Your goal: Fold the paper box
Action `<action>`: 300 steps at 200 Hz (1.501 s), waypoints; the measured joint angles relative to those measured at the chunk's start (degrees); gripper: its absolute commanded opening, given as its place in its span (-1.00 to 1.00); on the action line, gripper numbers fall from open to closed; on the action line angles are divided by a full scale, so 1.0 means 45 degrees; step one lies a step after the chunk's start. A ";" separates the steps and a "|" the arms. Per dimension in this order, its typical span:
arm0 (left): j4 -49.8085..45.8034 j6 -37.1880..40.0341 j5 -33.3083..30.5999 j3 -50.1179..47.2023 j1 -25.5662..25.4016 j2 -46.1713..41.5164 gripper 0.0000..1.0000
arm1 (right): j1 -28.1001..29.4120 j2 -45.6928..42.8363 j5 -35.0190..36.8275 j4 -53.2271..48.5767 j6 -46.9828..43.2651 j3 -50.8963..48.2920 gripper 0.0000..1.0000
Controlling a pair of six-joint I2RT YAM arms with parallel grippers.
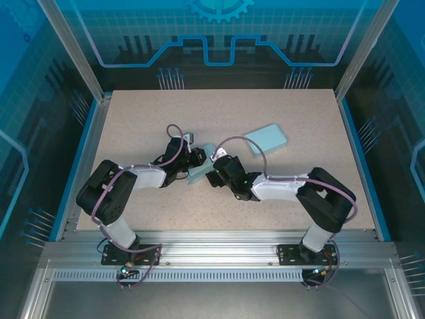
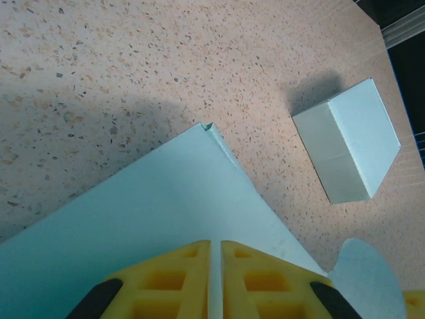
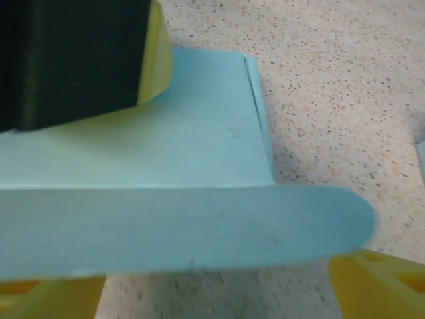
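The paper box [image 1: 199, 173] is seen lying near the middle of the tabletop [image 1: 299, 113], between the two arms, as a partly flattened pale blue sheet. Its flat panel is under the left pincer [image 2: 216, 247], whose yellow fingers [image 2: 179, 279] are pressed almost together, with only a thin line left between them. In the right wrist view the same pincer is seen as a dark block with a yellow pad resting on the box's flat panel. The right pincer [image 3: 212, 286] is spread wide, and a rounded flap [image 3: 199, 229] of the box is stretched across in front of its fingers [image 3: 378, 286]. A second box [image 1: 267, 140], already closed up, is seen lying on the tabletop farther back and to the right, apart from both pincers
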 measured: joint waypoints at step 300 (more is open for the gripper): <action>-0.7519 0.2618 -0.3706 0.0976 0.0631 -0.1783 -0.45 | -0.4629 0.3249 -0.8505 -0.5513 0.2511 0.5314 0.76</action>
